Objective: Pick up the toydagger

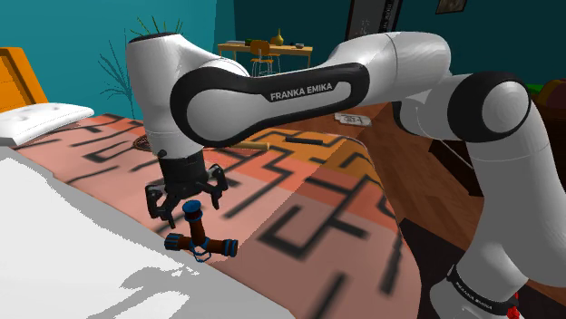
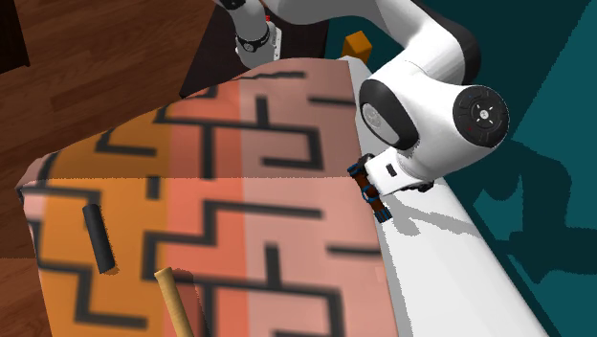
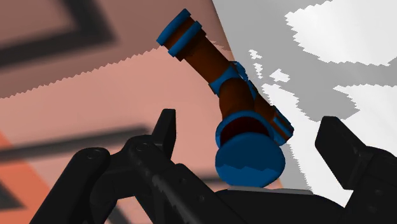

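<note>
The gripper [image 1: 190, 205] hangs low over the seam where the patterned top [image 1: 308, 208] meets a white slab [image 3: 343, 76]. Its two black fingers [image 3: 164, 130] stand wide apart and hold nothing. The dagger [image 3: 232, 95] is between them, right on that seam, and there is a free gap on each side, so neither finger touches it. Its round blue end is the part nearest to the fingers, and the brown shaft with blue bands runs away from them at a slant. Outside one finger the top is flat and open, orange and pink with black maze lines. Outside the other finger the slab is plain, smooth and white. A dark cylinder [image 2: 98, 237] and a tan stick [image 2: 176, 302] lie well apart from the fingers, near the top's other edge.
</note>
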Robot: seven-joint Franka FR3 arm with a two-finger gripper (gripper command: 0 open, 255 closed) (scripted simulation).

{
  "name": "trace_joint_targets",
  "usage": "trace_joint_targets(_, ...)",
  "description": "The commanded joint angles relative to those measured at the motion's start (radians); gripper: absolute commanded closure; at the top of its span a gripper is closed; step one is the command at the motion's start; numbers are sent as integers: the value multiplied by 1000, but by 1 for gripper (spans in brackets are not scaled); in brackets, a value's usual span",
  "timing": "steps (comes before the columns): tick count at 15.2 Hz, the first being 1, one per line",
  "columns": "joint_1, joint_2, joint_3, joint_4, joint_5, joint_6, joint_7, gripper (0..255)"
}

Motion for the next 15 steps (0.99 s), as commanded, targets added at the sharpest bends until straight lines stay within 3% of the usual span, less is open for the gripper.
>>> trace_joint_targets(1,-3,3,-1,-20,-2,22,3,0)
trace_joint_targets(2,-3,3,-1,-20,-2,22,3,0)
trace_joint_targets(3,-3,0,0,-25,-1,24,5,255)
trace_joint_targets(12,-3,3,-1,-20,-2,22,3,255)
trace_joint_targets(15,6,3,0,24,-1,-19,-1,255)
